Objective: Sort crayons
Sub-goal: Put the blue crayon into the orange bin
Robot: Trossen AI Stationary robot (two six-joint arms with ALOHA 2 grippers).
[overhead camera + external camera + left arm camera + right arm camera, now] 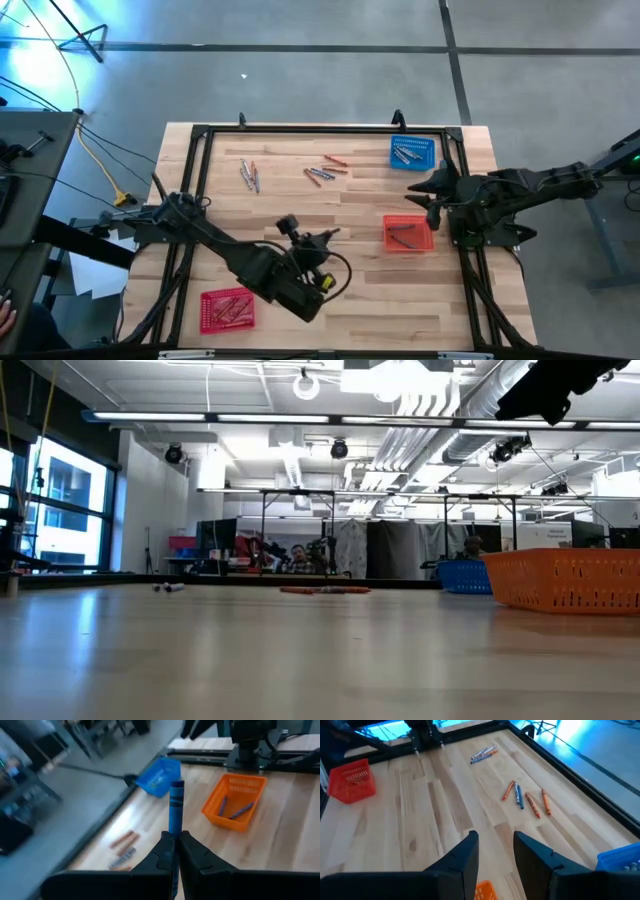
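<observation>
I have the left gripper (176,851) clamped on a blue crayon (176,807) that stands up between its fingers, raised above the table (360,310) out toward the middle, well apart from the red basket (227,309) at the near left corner. My right gripper (494,851) hangs with its fingers apart and nothing between them, just beside the orange basket (408,234), which has crayons lying in it. Beyond that basket sits the blue basket (413,152), also holding crayons. Two loose clusters of red and blue crayons (325,170) lie on the wood to the left of the blue basket.
</observation>
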